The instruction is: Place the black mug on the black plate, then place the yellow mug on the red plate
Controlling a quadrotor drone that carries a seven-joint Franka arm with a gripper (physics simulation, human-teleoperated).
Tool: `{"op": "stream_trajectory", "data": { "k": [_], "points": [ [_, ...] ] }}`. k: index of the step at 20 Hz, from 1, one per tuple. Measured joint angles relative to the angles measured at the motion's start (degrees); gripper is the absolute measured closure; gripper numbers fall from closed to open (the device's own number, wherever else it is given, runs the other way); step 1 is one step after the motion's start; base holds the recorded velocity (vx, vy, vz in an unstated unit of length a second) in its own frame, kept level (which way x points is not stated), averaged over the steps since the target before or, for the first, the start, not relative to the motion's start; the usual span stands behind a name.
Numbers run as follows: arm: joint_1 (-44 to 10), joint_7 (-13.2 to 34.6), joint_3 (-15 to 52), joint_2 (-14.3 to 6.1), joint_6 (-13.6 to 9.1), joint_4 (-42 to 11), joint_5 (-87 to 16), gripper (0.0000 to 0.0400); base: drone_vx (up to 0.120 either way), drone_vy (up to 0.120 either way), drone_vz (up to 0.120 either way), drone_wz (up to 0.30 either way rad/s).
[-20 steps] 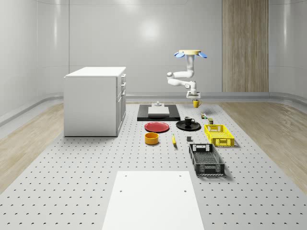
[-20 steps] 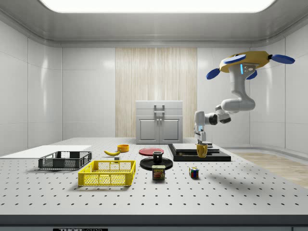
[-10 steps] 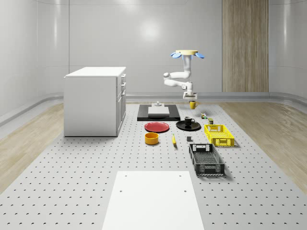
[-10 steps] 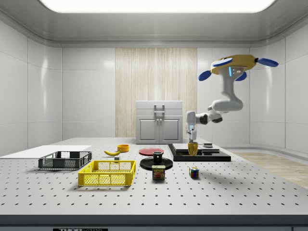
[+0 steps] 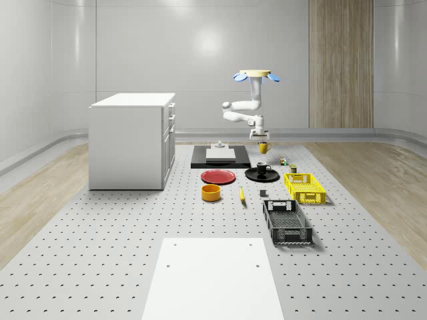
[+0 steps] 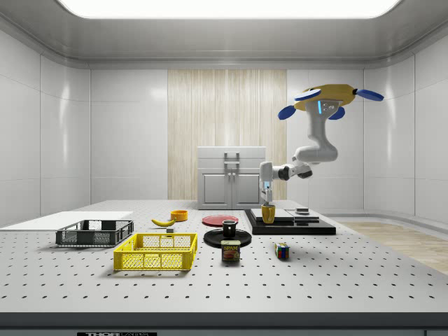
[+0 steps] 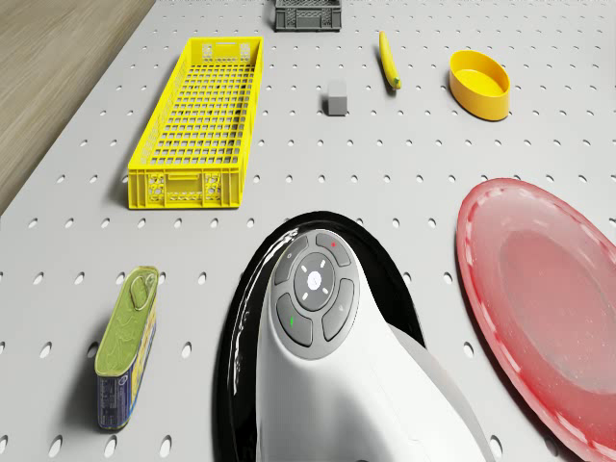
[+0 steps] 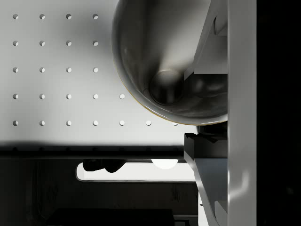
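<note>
The drone (image 6: pixel 327 94) hovers above the perforated table (image 5: pixel 100 267), over its far part beyond the black plate (image 5: pixel 252 176), with the arm (image 6: pixel 308 150) bent down towards that plate. Taking the black plate as the landmark: the white cabinet (image 5: pixel 132 139) stands well off to the whole-scene view's left of it, the black slab (image 5: pixel 200 160) lies just behind it, and the red plate (image 5: pixel 218 177) lies just beside it on the whole-scene view's left.

The black mug (image 5: pixel 261 169) already stands upright on the black plate, so the first half of the task looks done. The second is in hand: the gripper (image 6: pixel 267 202) is clamped on the yellow mug (image 6: pixel 268 213), which hangs upright in the air just behind and above the black plate, clear of the table.

The next move, as I judge it, calls for carrying the mug sideways past the black mug to a spot over the red plate, then lowering it level until its base seats before the fingers let go. The carry must pass high enough that the black mug is not knocked.
</note>
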Motion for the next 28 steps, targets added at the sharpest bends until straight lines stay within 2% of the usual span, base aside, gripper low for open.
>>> {"op": "stream_trajectory", "data": {
  "k": [28],
  "points": [
    [-0.1,0.1,0.0,-0.3,0.3,0.0,0.1,0.0290,0.120,-0.120,0.000,0.000]
  ]
}}
